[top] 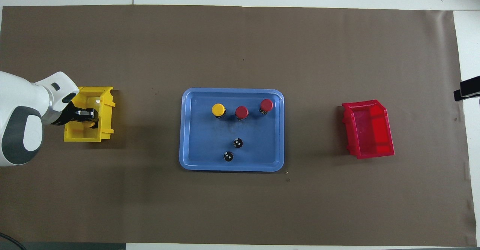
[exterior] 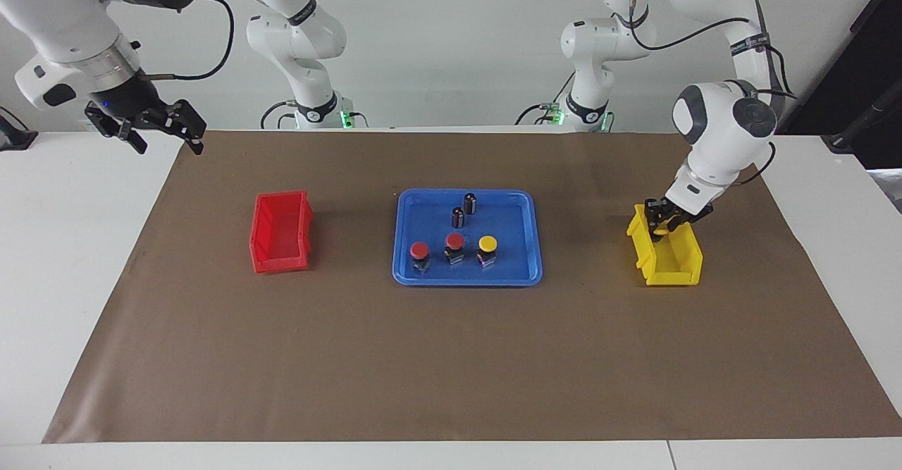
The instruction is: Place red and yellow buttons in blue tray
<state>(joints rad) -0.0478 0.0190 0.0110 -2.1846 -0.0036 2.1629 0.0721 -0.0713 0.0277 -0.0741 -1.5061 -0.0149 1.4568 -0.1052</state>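
We are reaching our left arm down from its elbow, wrist bent steeply, so the left gripper (exterior: 661,225) is dipping into the yellow bin (exterior: 676,262) at the left arm's end of the table. Its fingers are pinching a yellow-capped button (top: 89,122) inside that bin. We are holding our right arm raised, waiting, with the right gripper (exterior: 161,132) spread wide and carrying nothing, over the brown mat's corner. The blue tray (exterior: 521,273) is sitting mid-table, containing two red buttons (exterior: 420,249), one yellow button (exterior: 487,244) and two dark cylinders (exterior: 469,203). The red bin (exterior: 280,234) is lying toward the right arm's end.
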